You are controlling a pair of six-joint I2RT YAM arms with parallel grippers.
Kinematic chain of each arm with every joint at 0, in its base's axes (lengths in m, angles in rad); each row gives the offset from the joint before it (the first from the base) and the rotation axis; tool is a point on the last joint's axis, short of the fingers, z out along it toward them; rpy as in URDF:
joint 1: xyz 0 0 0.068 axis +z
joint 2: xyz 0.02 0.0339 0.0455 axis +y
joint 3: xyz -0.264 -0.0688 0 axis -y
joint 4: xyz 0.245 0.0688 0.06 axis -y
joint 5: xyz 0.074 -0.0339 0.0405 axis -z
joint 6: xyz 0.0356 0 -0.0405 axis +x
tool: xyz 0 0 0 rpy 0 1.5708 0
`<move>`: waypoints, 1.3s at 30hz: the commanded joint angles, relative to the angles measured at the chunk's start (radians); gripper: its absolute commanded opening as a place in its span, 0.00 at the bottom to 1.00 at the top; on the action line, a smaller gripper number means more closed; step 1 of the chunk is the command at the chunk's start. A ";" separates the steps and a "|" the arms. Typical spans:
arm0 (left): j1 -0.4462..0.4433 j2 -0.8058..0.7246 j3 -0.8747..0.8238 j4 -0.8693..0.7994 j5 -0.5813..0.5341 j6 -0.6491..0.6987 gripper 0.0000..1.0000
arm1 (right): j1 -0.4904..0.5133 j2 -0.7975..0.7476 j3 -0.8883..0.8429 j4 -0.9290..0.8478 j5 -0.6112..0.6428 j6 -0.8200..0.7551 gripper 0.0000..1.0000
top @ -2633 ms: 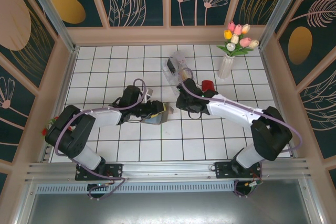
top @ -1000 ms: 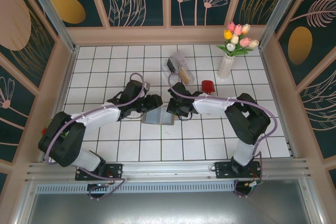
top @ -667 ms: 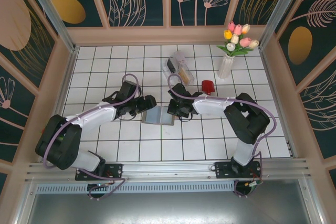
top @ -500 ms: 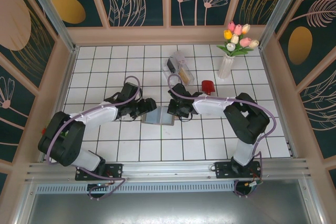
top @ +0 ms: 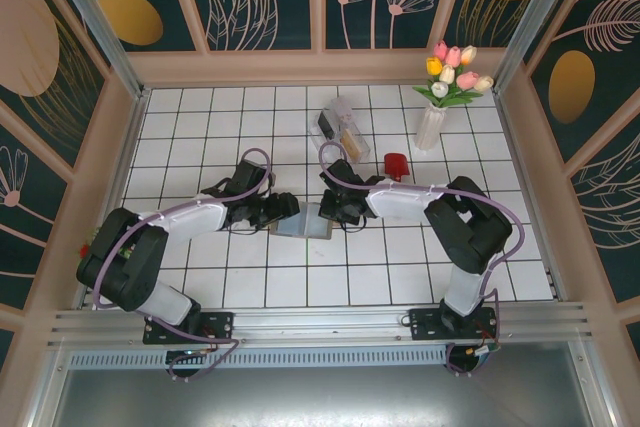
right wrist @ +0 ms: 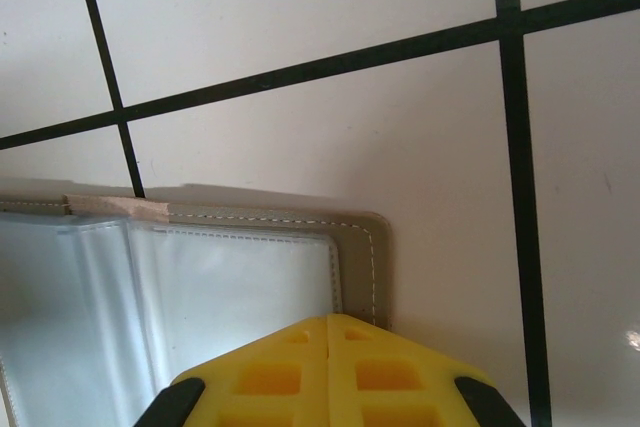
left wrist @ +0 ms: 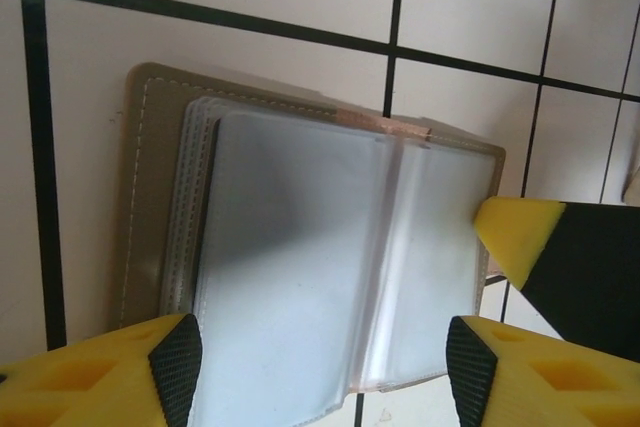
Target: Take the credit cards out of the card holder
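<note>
The card holder [top: 300,224] lies open and flat on the tiled floor, olive-brown cover down and clear sleeves [left wrist: 300,267] facing up. I cannot make out any credit cards through the cloudy sleeves. My left gripper [left wrist: 322,372] is open, and its pads straddle the sleeves from the holder's left side [top: 284,209]. My right gripper [right wrist: 330,367] is shut and its tip rests on the holder's right corner [top: 326,212]. One of its yellow fingertips [left wrist: 515,232] shows in the left wrist view, at the cover's edge.
A clear plastic box [top: 340,127] stands a little beyond the holder. A small red object [top: 396,163] lies to its right. A white vase of tulips [top: 432,117] stands at the back right. Wooden walls ring the tiled floor.
The left gripper let go of the holder, which now lies flat, and its jaws widened. The right gripper came down from near the box onto the holder's right edge.
</note>
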 commanded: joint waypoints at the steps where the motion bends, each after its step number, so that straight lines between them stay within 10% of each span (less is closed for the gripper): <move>1: 0.000 0.014 -0.017 0.001 0.009 0.021 0.69 | 0.007 0.026 0.013 -0.029 0.016 -0.011 0.08; 39: 0.000 0.040 -0.032 0.146 0.223 0.053 0.72 | 0.011 0.055 0.001 -0.012 -0.007 -0.013 0.08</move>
